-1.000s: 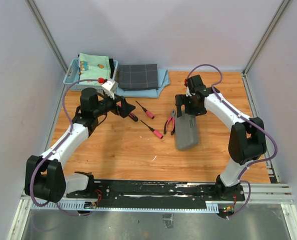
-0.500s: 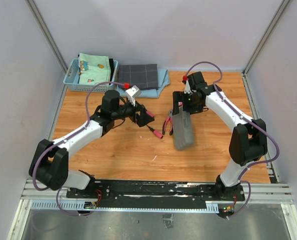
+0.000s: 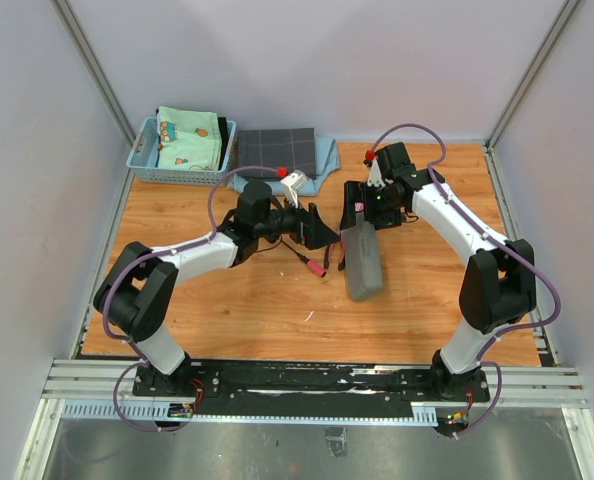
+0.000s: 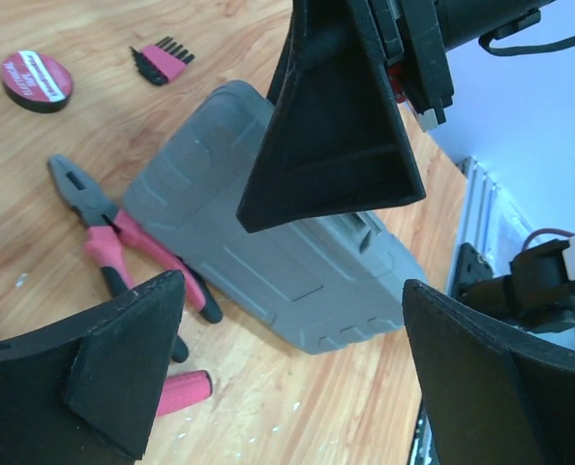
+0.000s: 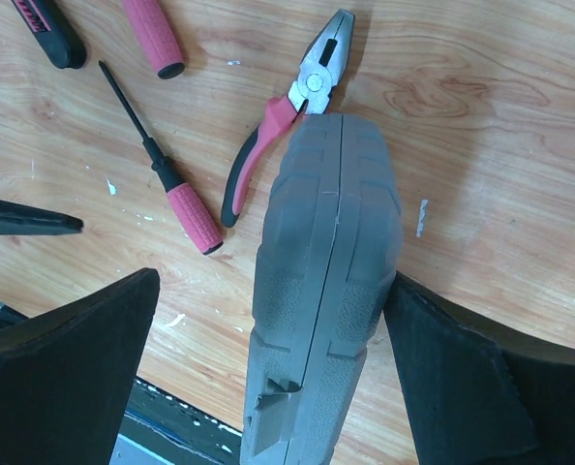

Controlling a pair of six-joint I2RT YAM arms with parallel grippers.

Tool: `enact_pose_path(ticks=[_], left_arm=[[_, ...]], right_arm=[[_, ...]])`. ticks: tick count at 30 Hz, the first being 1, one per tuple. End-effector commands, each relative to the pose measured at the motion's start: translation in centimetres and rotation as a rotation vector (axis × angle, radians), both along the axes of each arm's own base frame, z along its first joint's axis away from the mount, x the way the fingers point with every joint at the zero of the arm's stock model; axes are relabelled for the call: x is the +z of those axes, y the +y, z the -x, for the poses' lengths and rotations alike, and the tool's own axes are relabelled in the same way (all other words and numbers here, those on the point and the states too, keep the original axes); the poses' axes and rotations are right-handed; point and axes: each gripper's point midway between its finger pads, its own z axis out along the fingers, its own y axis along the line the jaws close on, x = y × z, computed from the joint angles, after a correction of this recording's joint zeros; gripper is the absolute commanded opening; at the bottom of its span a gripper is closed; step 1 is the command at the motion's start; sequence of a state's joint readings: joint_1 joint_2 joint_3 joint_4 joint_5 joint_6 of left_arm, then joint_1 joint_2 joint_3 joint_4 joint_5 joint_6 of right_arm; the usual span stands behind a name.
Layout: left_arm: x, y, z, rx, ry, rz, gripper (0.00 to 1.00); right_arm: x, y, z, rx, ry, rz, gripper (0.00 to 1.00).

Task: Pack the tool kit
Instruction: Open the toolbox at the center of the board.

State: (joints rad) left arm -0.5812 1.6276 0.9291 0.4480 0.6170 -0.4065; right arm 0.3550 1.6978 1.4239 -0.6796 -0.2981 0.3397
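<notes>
Closed grey plastic rounded-rectangle tool case (image 5: 326, 271) is tipped up on its edge mid wooden worktop (image 3: 247, 310), seam facing up, pink-and-black pliers (image 5: 287, 107) tucked against one end. Right end effector (image 5: 273, 279) straddles it, released wide, one pad looks to be touching, the other clear. Left end effector (image 3: 320, 232) is released too, hovering just beside the case over a pink-handled screwdriver (image 5: 166, 179)

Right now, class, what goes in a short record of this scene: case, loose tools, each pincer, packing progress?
case: grey, shut, seam facing the right wrist camera
loose tools: pliers, screwdriver, tape roll, on the table
left pincer: open, empty
right pincer: open, astride the case
progress: those tools not yet packed
</notes>
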Motion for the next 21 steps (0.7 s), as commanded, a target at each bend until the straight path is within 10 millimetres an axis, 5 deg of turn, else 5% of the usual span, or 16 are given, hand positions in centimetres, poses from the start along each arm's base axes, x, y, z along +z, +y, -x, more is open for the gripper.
enact_pose_path(ticks=[1, 11, 21], left_arm=[[2.9, -1.9, 0.9, -0.051, 0.001, 0.12, 0.97], [2.1, -4.2, 6.2, -0.21, -0.01, 0.119, 0.99], [0.3, -4.5, 7.2, -0.244, 0.007, 0.096, 0.99]], right_arm=[[1.3, 1.0, 1.3, 0.015, 0.006, -0.04, 0.99], [0.0, 0.9, 2.1, -0.008, 0.07, -0.034, 0.99], [-0.3, 0.0, 4.3, -0.007, 0.096, -0.025, 0.98]])
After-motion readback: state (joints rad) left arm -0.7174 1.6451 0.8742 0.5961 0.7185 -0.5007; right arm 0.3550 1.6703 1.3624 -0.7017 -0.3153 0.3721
